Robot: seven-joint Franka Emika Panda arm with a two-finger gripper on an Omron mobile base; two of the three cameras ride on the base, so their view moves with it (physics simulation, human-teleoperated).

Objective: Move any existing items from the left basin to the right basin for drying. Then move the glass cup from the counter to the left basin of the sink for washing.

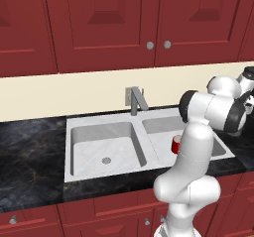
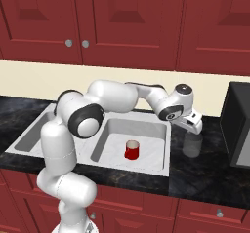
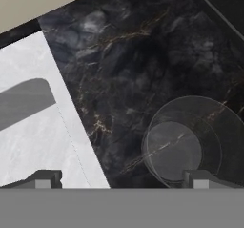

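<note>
Two cups tell the story at this kitchen sink (image 1: 74, 174): the red cup (image 2: 131, 149) stands upright in the right basin (image 2: 156, 154), well clear of the left basin (image 1: 82, 156), while the glass cup (image 2: 192, 145) sits on the black counter (image 2: 205, 178) just to the right of the sink's rim. Reaching across from the base, the white arm holds its gripper (image 2: 194, 125) just above the tumbler. Seen from the hand camera, the glass cup (image 3: 190, 143) lies near the lower right, with one dark fingertip (image 3: 200, 179) overlapping its near edge and the other over the right basin; the jaws stand wide apart, gripping nothing. At the back middle of the sink rises the grey faucet (image 1: 135, 99), beneath red wall cabinets (image 1: 99, 23). Farther right on the worktop, a dark appliance (image 2: 237, 125) stands beside the cup.
</note>
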